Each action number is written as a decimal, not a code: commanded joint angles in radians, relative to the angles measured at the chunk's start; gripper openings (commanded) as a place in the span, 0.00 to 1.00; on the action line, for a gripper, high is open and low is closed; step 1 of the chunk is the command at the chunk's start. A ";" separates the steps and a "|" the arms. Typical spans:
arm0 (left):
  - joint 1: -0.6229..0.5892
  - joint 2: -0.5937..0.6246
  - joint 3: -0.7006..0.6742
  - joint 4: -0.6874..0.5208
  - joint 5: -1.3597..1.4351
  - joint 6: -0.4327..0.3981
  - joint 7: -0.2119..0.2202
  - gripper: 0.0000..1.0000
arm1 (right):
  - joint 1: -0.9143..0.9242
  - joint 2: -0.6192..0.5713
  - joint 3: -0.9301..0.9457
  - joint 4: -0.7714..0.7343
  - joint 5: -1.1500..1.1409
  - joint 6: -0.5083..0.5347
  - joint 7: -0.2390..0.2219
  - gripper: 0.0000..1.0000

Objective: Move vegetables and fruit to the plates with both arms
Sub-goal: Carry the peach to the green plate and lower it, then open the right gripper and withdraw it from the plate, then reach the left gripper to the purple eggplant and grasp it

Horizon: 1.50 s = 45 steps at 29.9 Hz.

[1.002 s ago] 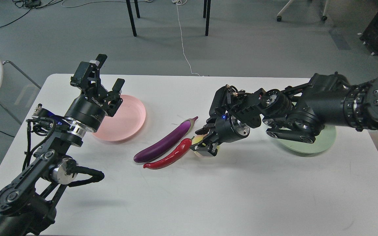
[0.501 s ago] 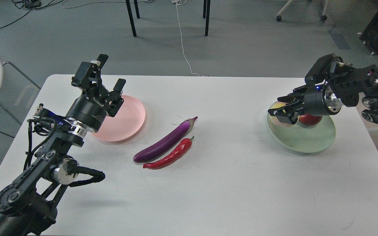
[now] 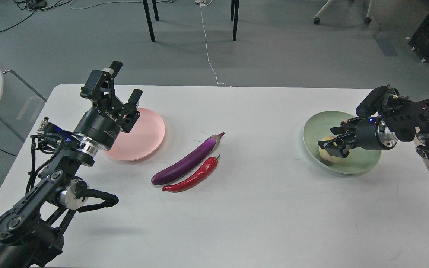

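Observation:
The purple eggplant and the red chili pepper lie side by side on the white table, at its middle. My left gripper is open and empty, held up over the far left edge of the pink plate. My right gripper is shut on the yellow-green peach, which is low in the sage green plate. The pomegranate-like fruit is hidden, probably behind my right wrist.
The table's front half and its far middle hold nothing but my left arm's links at the front left. Chair legs and cables are on the floor beyond the far edge. A white chair stands off the table's left side.
My right gripper took the peach from beside the chili, carried it right to the green plate and lowered it in. The pomegranate, seen half a second ago, is now hidden. The left arm stayed still.

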 commanded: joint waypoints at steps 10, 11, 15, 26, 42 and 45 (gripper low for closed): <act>-0.003 0.005 0.009 -0.014 0.003 0.000 0.000 0.98 | 0.019 -0.141 0.357 0.073 0.102 0.005 0.000 0.97; -0.002 0.005 0.011 -0.015 0.003 0.000 0.000 0.98 | -0.010 -0.160 0.414 0.092 0.180 0.006 0.000 0.97; -0.003 0.008 0.014 -0.021 0.006 -0.001 -0.003 0.98 | -0.153 -0.200 0.603 0.147 0.625 0.011 0.000 0.97; -0.002 0.086 0.139 -0.095 0.372 -0.020 -0.044 0.98 | -0.530 -0.225 0.807 0.140 1.670 0.392 0.000 0.97; -0.417 0.198 0.567 0.115 1.392 -0.113 -0.174 0.98 | -0.627 -0.237 0.824 0.146 1.677 0.534 0.000 0.97; -0.514 0.155 0.668 0.256 1.392 -0.097 -0.174 0.98 | -0.627 -0.251 0.824 0.152 1.677 0.536 0.000 0.97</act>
